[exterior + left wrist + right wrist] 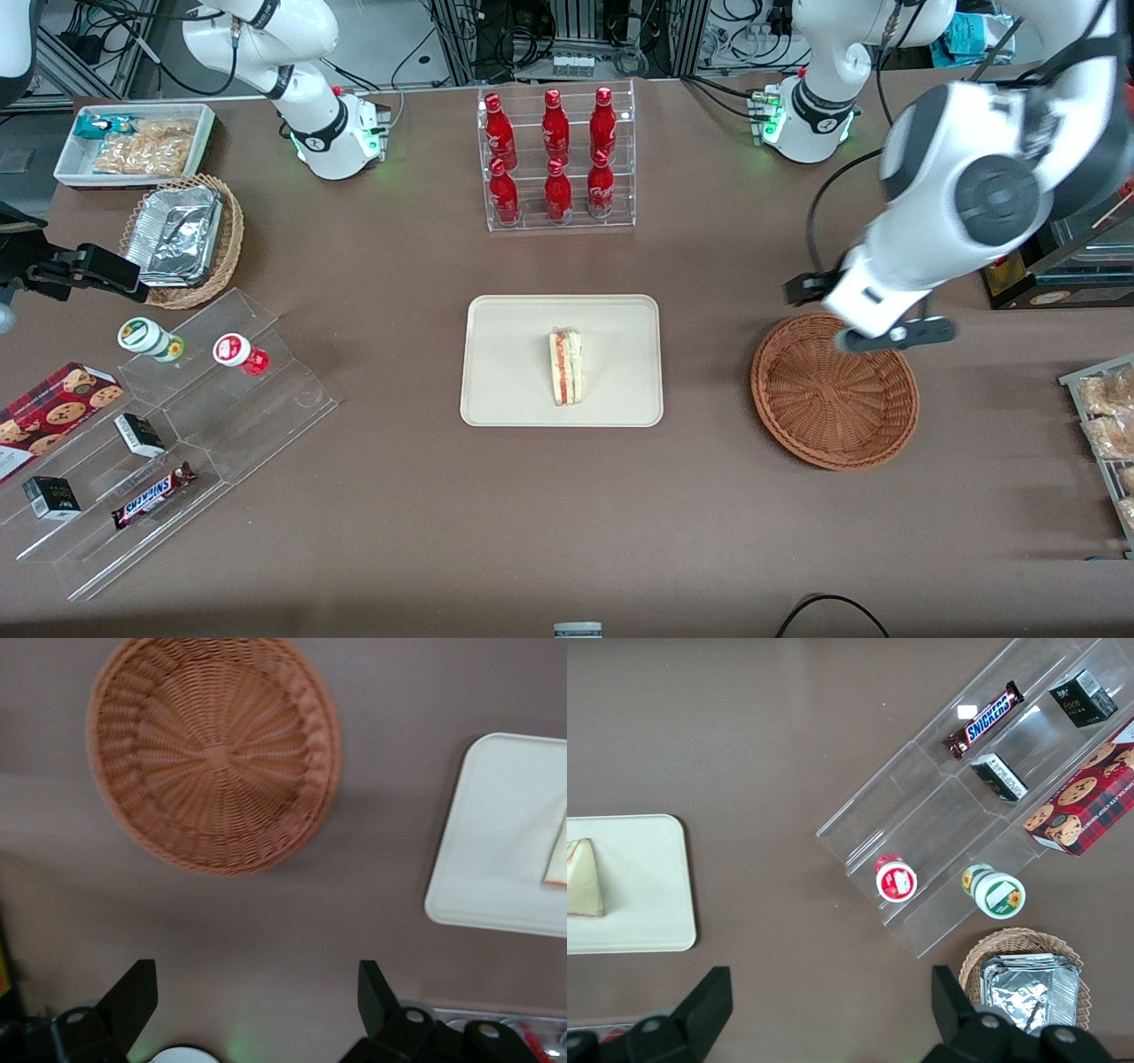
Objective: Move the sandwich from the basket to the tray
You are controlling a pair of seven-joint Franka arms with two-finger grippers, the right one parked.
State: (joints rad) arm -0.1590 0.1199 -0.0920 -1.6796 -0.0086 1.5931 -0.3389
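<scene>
While one small triangular white-bread sandwich (566,366) with red and green filling is lying flat on the single cream-beige rectangular plastic tray (514,372), its long axis is running from nearer the front camera to farther, tapered end pointing toward the camera. One round reddish-brown wicker basket (833,403) is sitting empty on the brown tabletop (399,496). Above the basket's rim, the gripper (257,997) is hovering, jaws spread wide and gripping nothing.
</scene>
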